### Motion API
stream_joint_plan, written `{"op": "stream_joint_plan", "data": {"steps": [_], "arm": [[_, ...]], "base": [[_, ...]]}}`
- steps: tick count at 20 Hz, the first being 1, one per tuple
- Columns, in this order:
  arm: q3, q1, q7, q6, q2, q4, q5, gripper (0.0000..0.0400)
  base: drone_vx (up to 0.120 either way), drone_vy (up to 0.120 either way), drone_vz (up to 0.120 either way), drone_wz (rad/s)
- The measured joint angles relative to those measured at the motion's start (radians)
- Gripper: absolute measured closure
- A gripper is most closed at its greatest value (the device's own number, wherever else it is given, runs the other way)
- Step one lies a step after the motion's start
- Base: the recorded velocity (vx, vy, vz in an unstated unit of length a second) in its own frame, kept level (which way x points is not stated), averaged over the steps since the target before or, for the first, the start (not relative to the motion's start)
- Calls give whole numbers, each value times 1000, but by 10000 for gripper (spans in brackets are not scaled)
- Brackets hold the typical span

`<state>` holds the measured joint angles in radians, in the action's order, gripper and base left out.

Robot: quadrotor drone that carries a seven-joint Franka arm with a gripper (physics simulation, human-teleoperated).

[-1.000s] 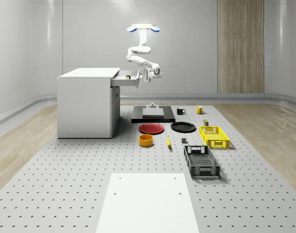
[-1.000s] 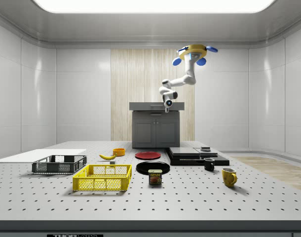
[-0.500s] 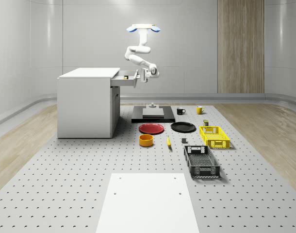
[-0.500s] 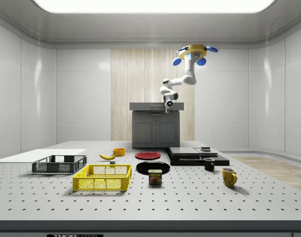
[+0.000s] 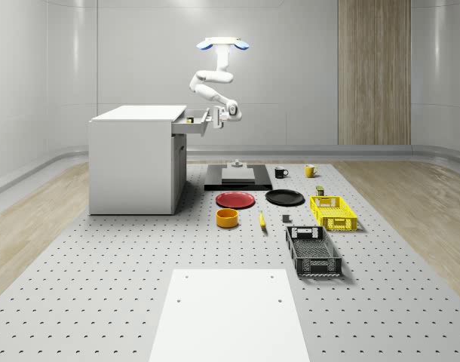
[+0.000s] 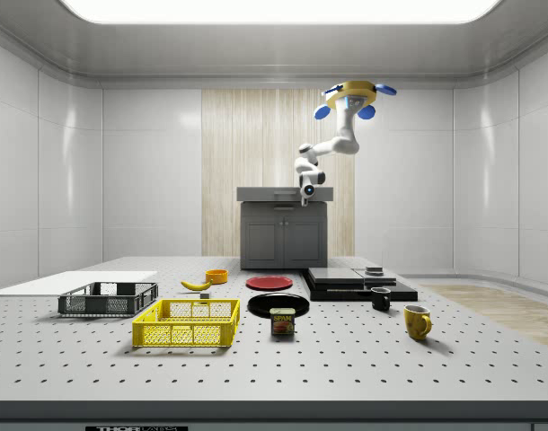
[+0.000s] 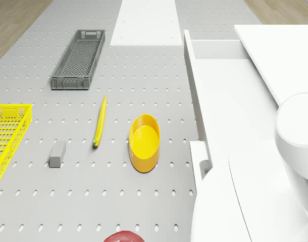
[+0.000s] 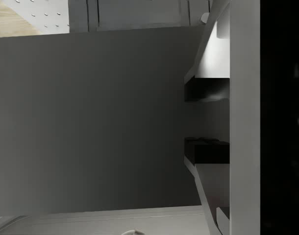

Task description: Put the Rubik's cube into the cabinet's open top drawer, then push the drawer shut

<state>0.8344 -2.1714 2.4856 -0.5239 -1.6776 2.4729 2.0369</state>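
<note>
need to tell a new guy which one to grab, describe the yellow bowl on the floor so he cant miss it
Start at the white cabinet on the whole-scene view's left, then look to the perforated floor just off its front corner. The yellow bowl sits there, just in front of the red plate and beside the banana. It is the one round, deep, open yellow thing with no handle; the yellow crate is rectangular and meshed.

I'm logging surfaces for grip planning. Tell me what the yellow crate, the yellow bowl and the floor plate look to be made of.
Yellow crate: looks like moulded plastic, from its open lattice walls and flat colour.
Yellow bowl: smooth, even yellow with a soft sheen; plastic or glazed ceramic, can't tell which.
Floor plate: matte grey with a regular grid of holes, like a metal breadboard.
</note>
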Motion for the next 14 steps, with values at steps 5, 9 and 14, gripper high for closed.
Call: {"op": "stream_joint_plan", "data": {"steps": [5, 9, 14], "arm": [[-7, 96, -164, -1, -12, 22, 163, 295], [-48, 160, -165, -9, -14, 51, 255, 294], [-56, 244, -325, -28, -20, 53, 413, 295]], "base": [[0, 0, 0, 0], [0, 0, 0, 0], [0, 0, 0, 0]]}}
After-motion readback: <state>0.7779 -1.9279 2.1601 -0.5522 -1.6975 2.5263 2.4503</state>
